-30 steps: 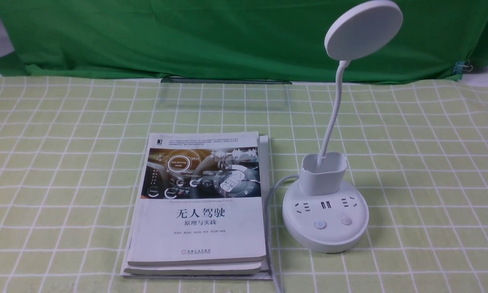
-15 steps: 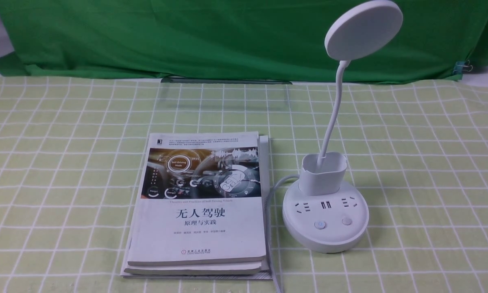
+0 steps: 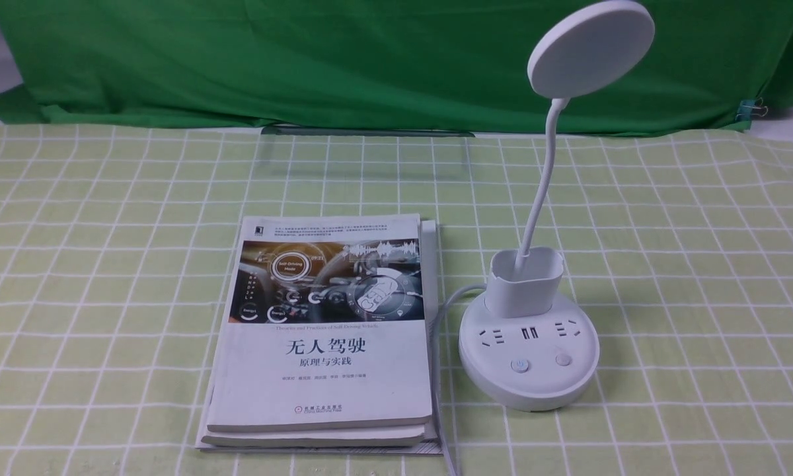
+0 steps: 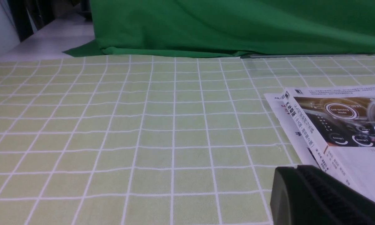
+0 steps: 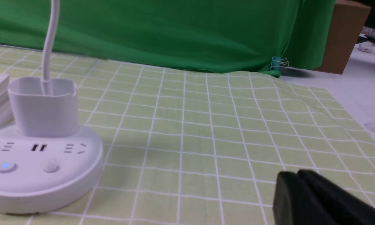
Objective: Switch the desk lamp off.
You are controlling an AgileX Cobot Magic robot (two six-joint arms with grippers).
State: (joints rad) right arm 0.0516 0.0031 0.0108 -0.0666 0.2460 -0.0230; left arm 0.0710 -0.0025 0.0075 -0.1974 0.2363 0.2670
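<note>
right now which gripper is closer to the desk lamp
Right. The right gripper is held above the cloth, to the right of the desk lamp base. The left gripper is beyond the books, which lie between it and the lamp.

White desk lamp (image 3: 528, 360) upright, disc head raised, beside books (image 3: 324, 337)
</note>
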